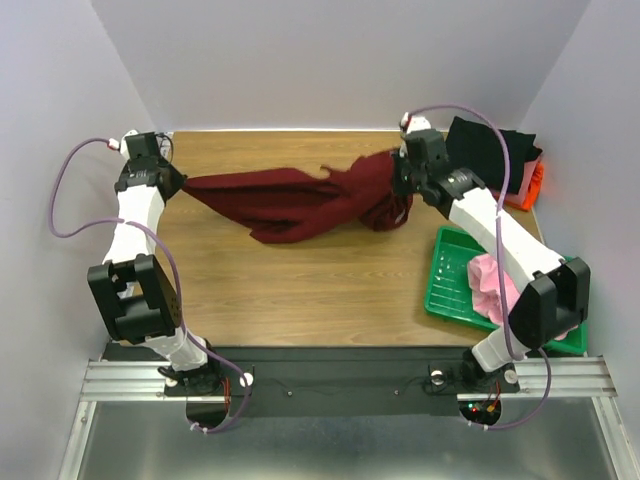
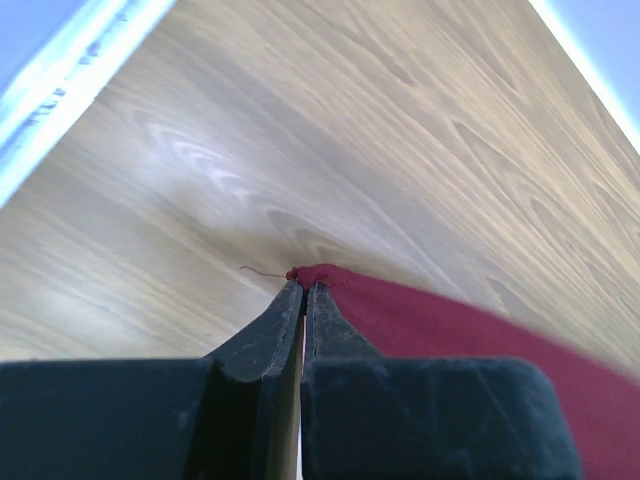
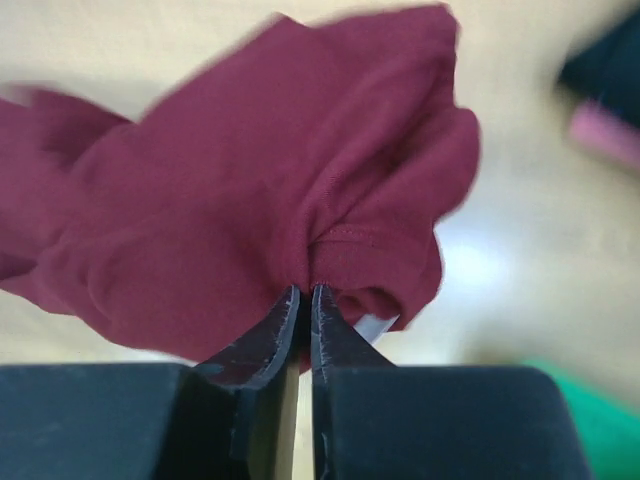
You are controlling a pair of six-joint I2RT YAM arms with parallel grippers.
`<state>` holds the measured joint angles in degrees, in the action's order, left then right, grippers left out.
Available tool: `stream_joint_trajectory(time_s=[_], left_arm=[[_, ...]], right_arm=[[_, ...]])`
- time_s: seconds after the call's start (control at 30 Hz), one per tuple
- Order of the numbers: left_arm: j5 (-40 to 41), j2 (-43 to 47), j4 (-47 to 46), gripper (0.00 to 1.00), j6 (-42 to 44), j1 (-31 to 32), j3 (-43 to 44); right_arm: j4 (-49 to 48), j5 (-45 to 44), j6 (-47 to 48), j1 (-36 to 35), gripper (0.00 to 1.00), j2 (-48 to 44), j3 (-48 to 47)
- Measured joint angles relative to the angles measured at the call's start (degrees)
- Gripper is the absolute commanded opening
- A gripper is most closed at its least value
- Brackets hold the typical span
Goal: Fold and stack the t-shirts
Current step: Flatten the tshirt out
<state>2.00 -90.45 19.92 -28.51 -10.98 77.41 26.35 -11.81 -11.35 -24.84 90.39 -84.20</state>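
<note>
A dark maroon t-shirt (image 1: 290,200) hangs stretched between both arms over the back half of the wooden table (image 1: 300,290). My left gripper (image 1: 182,183) is shut on its left corner, and the wrist view shows the cloth tip (image 2: 318,274) pinched at the fingertips. My right gripper (image 1: 402,178) is shut on a bunched fold at the shirt's right end (image 3: 330,230), lifted off the wood. The shirt's middle sags and touches the table. A light pink t-shirt (image 1: 490,285) lies in the green tray. Folded black (image 1: 490,150) and orange (image 1: 535,185) t-shirts sit stacked at the back right.
The green plastic tray (image 1: 450,280) stands at the right, near my right arm's forearm. Grey walls close in the table on the left, back and right. Bare wood lies in front of the maroon shirt.
</note>
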Motion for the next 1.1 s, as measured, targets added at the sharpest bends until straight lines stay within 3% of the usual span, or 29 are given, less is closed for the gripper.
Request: stream_joint_trajectory(time_s=[0.03, 0.1, 0.13, 0.17, 0.27, 0.4, 0.53, 0.9, 1.1], left_arm=[[-0.07, 0.0, 0.15, 0.08, 0.15, -0.52, 0.0], [-0.42, -0.13, 0.48, 0.08, 0.5, -1.29, 0.0], [-0.76, -0.26, 0.63, 0.08, 0.66, -1.33, 0.0], [-1.2, -0.55, 0.66, 0.08, 0.83, -1.33, 0.0], [-3.13, -1.62, 0.63, 0.08, 1.18, -1.22, -0.02], [-4.55, -3.45, 0.55, 0.08, 1.77, -1.2, -0.04], [-5.38, -4.2, 0.61, 0.08, 2.21, -1.22, -0.09], [-7.78, -4.2, -0.22, 0.08, 2.54, -1.2, -2.01], [-8.04, -4.2, -0.33, 0.07, 2.49, -1.2, -3.61]], right_arm=[[0.98, 0.15, -0.17, -0.11, 0.2, -1.33, 2.14], [4.07, 1.22, -1.6, -0.37, 0.45, -2.64, 7.43], [5.4, 1.75, -1.44, -0.37, 0.45, -2.62, 8.94], [7.32, 2.08, -2.16, -0.37, 0.55, -2.29, 10.78], [13.64, 2.95, -2.54, -0.33, 0.65, -0.79, 13.27], [16.63, 2.51, -3.26, -0.31, 0.67, 3.45, 6.29], [12.13, 4.15, -4.09, -0.22, 0.67, 10.27, -2.08], [1.38, 18.97, -4.39, 0.13, 0.67, 39.41, -22.47], [-0.22, 22.86, -1.9, 0.13, 0.67, 47.69, -32.61]])
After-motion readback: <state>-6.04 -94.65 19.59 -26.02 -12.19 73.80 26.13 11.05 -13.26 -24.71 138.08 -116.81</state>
